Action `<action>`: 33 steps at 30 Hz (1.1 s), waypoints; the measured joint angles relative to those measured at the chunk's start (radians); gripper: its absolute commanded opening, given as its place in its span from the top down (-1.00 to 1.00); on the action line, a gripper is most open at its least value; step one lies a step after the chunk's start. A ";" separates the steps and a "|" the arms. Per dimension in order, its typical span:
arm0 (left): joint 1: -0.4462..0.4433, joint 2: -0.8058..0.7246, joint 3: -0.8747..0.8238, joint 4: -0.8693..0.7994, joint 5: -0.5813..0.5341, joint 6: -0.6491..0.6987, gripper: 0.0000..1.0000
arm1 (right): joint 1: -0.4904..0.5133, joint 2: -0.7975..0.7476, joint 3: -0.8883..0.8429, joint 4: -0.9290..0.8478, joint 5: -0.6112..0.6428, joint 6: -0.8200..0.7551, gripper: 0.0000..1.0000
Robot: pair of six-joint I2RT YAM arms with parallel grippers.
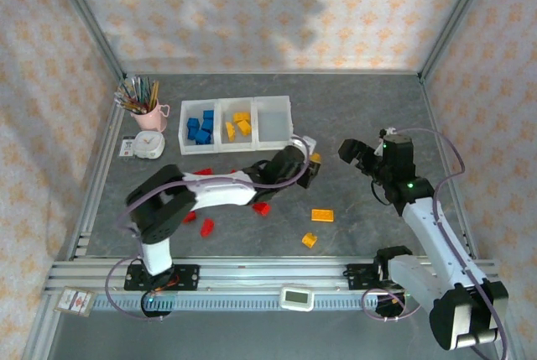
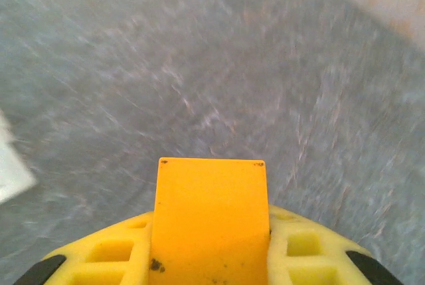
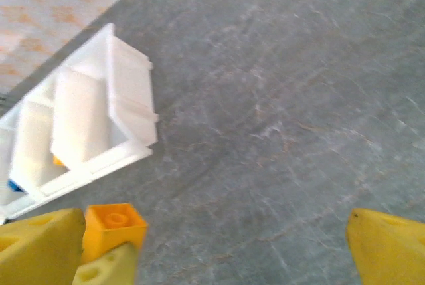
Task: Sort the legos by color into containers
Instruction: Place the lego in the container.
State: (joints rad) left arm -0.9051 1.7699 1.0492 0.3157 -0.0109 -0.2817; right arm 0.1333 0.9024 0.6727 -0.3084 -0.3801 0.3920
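Loose red bricks (image 1: 207, 226) and orange bricks (image 1: 322, 215) lie low in the frame, the left claw (image 1: 314, 164) at centre clamps what seems an orange brick (image 2: 211, 212), the right claw (image 1: 357, 154) beside it gapes empty, and the tray (image 1: 273, 122) sits upper centre.

Robot lab test cell, not a lived-in room: aluminium extrusion frame (image 1: 88, 20) boxed in with patterned wallpaper panels (image 1: 268, 7), grey stone-look tabletop (image 1: 361, 108), left arm (image 1: 218, 190) and right arm (image 1: 436, 226) bolted to a slotted rail (image 1: 252, 274), small digital timer (image 1: 296, 297) on it. Only homely bits: pink pencil cup (image 1: 151, 117), small clock (image 1: 149, 145).
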 measured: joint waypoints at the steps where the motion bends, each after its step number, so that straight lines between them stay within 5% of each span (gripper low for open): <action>1: 0.010 -0.043 -0.023 0.000 -0.012 -0.018 0.69 | 0.000 0.003 0.003 0.014 -0.015 -0.003 -0.99; 6: 0.082 -0.198 -0.082 -0.057 -0.073 -0.118 0.69 | 0.018 0.061 0.013 0.089 -0.072 -0.004 -0.99; 11: 0.209 -0.257 -0.081 -0.180 -0.142 -0.199 0.71 | 0.141 0.189 0.053 0.130 -0.078 -0.013 -0.99; 17: 0.356 -0.184 -0.034 -0.328 -0.162 -0.259 0.74 | 0.293 0.356 0.140 0.177 -0.064 -0.027 -0.99; 24: 0.468 0.010 0.134 -0.399 -0.155 -0.275 0.72 | 0.333 0.452 0.179 0.224 -0.054 -0.027 -0.99; 33: 0.502 0.201 0.332 -0.476 -0.180 -0.261 -0.03 | 0.333 0.464 0.179 0.227 -0.024 -0.027 -0.99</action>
State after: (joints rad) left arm -0.4030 1.9705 1.3815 -0.1604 -0.1913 -0.5426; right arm 0.4667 1.3663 0.8513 -0.0811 -0.4038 0.3645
